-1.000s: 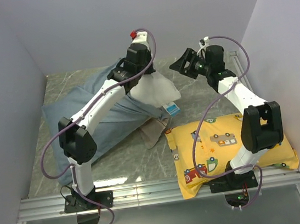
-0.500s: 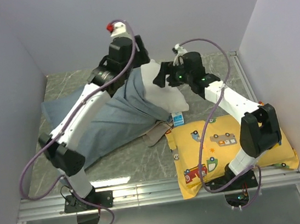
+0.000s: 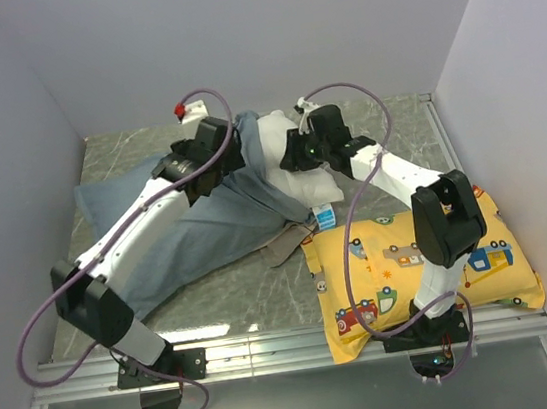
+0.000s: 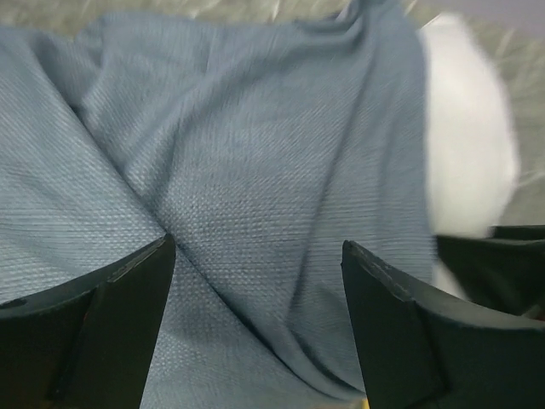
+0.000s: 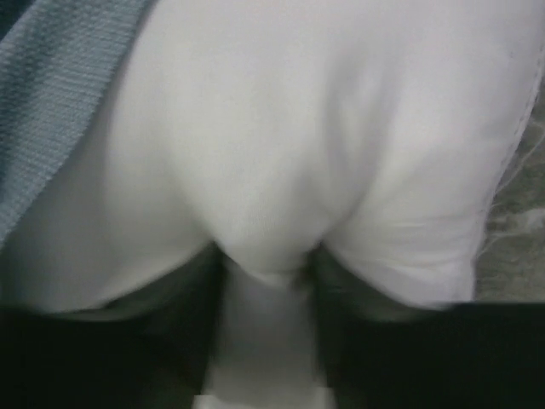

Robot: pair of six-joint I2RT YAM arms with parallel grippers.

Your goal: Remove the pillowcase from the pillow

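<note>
The pillowcase (image 3: pixel 186 231) lies crumpled across the left and middle of the desk (image 3: pixel 265 296), blue-grey cloth with a beige edge (image 3: pixel 284 246) turned out at its near side. It covers most of the pillow (image 3: pixel 314 187), whose white end sticks out at the back centre, partly propped up. A small blue label (image 3: pixel 324 220) shows at the pillow's near corner.

My right claw (image 5: pixel 266 315) is clenched on a fold of the pillow (image 5: pixel 281 128), white fabric bunched between its dark fingers. My left claw (image 4: pixel 255 324) is released, jaws wide apart above the pillowcase (image 4: pixel 255 170), just beside the bare pillow end (image 4: pixel 464 145); whether it touches the cloth I cannot tell.

The desk is grey marbled stone, closed in by plain pale walls (image 3: pixel 281 32) at the back and both sides, with a metal rail (image 3: pixel 292 348) along the near edge. A yellow vehicle-print pillow (image 3: pixel 423 265) fills the near right corner, touching the beige edge, and my right arm crosses over it. My left arm stretches across the pillowcase.
</note>
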